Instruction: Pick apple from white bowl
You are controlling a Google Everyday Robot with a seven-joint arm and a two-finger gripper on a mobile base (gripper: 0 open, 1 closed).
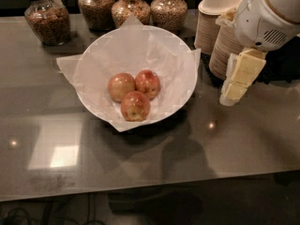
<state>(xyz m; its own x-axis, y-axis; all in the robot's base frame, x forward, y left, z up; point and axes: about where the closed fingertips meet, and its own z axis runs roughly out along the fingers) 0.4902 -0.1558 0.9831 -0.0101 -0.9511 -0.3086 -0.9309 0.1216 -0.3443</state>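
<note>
Apple, deep red with yellowish patch, sits in white bowl; tool, open-or-closed unclear, hangs right of it.

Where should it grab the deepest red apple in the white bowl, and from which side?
Grip the red apple from above, across its round middle. The paler apple and speckled apple crowd its left and near sides, and the wall of the white bowl blocks sideways entry. The gripper hangs right of the bowl.

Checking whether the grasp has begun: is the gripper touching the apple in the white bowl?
Apart. The camera view shows the gripper right of the white bowl, dark table between them; the apple lies inside the bowl.
</note>
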